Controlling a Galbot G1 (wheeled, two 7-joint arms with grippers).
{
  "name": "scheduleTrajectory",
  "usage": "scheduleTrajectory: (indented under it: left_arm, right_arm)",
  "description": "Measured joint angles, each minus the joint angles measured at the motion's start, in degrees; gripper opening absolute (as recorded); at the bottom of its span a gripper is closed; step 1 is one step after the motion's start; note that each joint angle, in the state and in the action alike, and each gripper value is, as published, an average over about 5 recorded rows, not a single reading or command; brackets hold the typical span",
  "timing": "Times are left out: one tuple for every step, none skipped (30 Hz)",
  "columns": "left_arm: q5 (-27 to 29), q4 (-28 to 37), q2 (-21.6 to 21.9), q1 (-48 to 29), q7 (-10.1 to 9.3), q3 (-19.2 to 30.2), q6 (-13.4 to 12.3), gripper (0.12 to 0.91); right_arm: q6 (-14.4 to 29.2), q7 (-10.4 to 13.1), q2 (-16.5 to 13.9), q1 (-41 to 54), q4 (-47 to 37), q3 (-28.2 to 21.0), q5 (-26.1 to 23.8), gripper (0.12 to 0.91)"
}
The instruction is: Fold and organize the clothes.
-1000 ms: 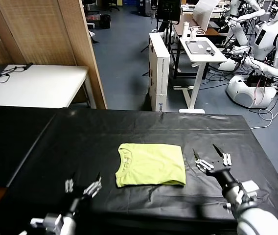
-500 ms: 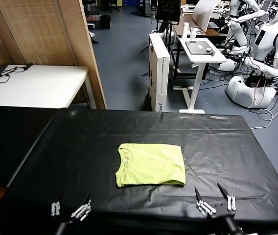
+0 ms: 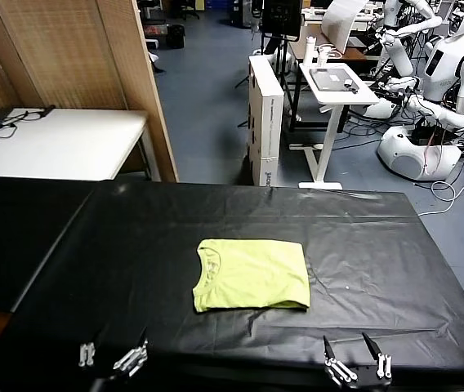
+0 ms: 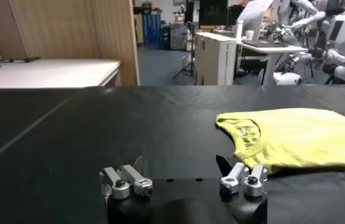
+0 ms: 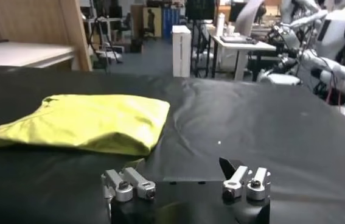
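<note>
Shirt [image 3: 252, 275] lies folded mid-table, untouched. Left gripper [image 3: 113, 356] at seven o'clock and right gripper [image 3: 354, 369] at five hang released; a careless return could snag and unfold it.

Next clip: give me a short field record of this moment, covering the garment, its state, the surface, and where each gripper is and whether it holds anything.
garment: lime yellow-green T-shirt, collar toward the robot's left
state: folded into a compact rectangle, lying flat
surface: black-covered table
left gripper: open, empty, at the near table edge, clear of the shirt
right gripper: open, empty, at the near table edge, clear of the shirt
contact with the shirt: none
background: white table far left, other robots far right
</note>
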Motion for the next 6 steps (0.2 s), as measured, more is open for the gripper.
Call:
scheduleTrajectory:
  left_arm:
    - [0.0, 0.0, 0.0, 0.1, 0.08, 0.0, 0.0, 0.907]
    - [0.0, -0.1, 0.0, 0.1, 0.16, 0.0, 0.0, 0.907]
    - [0.0, -0.2, 0.0, 0.1, 0.25, 0.0, 0.0, 0.907]
    - [0.0, -0.2, -0.1, 0.1, 0.32, 0.0, 0.0, 0.907]
    - [0.0, -0.2, -0.1, 0.2, 0.36, 0.0, 0.0, 0.907]
    - [0.0, -0.2, -0.1, 0.2, 0.4, 0.0, 0.1, 0.907]
  right_arm:
    - [0.0, 0.1, 0.0, -0.1, 0.2, 0.0, 0.0, 0.907]
    - [0.0, 0.1, 0.0, -0.2, 0.3, 0.0, 0.1, 0.907]
    - [-0.1, 0.2, 0.0, -0.2, 0.4, 0.0, 0.1, 0.907]
    - [-0.2, 0.2, 0.0, -0.3, 0.5, 0.0, 0.1, 0.907]
    - [-0.3, 0.2, 0.0, -0.3, 0.6, 0.0, 0.1, 0.907]
    - [-0.3, 0.2, 0.0, -0.3, 0.6, 0.0, 0.1, 0.907]
